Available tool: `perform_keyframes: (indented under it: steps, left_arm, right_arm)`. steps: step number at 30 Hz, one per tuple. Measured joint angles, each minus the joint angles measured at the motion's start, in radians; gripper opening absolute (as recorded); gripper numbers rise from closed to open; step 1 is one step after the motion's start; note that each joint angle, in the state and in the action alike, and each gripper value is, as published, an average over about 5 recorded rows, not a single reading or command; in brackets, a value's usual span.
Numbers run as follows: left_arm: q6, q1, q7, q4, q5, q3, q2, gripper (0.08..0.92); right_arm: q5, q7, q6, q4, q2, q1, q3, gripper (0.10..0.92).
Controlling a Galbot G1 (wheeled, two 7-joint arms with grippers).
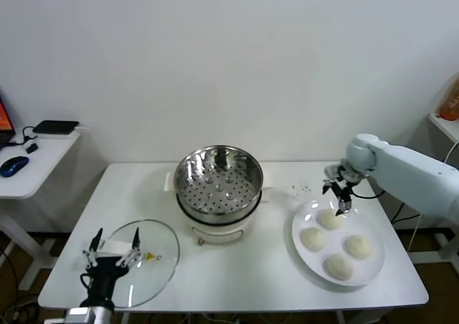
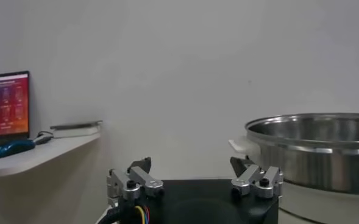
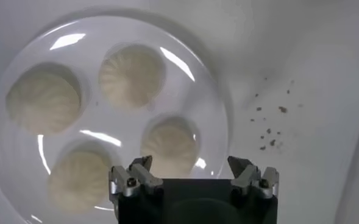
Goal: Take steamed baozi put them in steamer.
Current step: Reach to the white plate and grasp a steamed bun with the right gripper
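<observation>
Several cream-white baozi lie on a white plate [image 1: 305, 252] at the table's right; the back one [image 1: 330, 219] is nearest my right gripper [image 1: 341, 200]. That gripper hangs open just above the plate's far edge, empty. In the right wrist view the same baozi [image 3: 170, 144] sits under the open right gripper [image 3: 190, 163], with the others [image 3: 132, 76] beyond it on the plate [image 3: 219, 103]. The steamer [image 1: 219, 188], a shiny steel pot with a perforated tray, stands at the table's middle, lid off. My left gripper [image 1: 114, 249] rests open over the front left.
A round glass lid [image 1: 147, 259] lies flat at the front left, under the left gripper. Dark crumbs [image 1: 300, 188] dot the table between steamer and plate. A side desk [image 1: 29, 168] with a mouse stands to the left. The steamer's wall [image 2: 313, 149] shows in the left wrist view.
</observation>
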Motion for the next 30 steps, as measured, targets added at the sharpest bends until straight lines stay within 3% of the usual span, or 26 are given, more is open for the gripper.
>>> perform_keyframes:
  steps: [30]
  left_arm:
    - [0.004,-0.001,-0.001,-0.002,-0.002,-0.007,0.001,0.823]
  right_arm:
    - [-0.072,0.001,0.018,-0.085,0.054,-0.098,0.062,0.823]
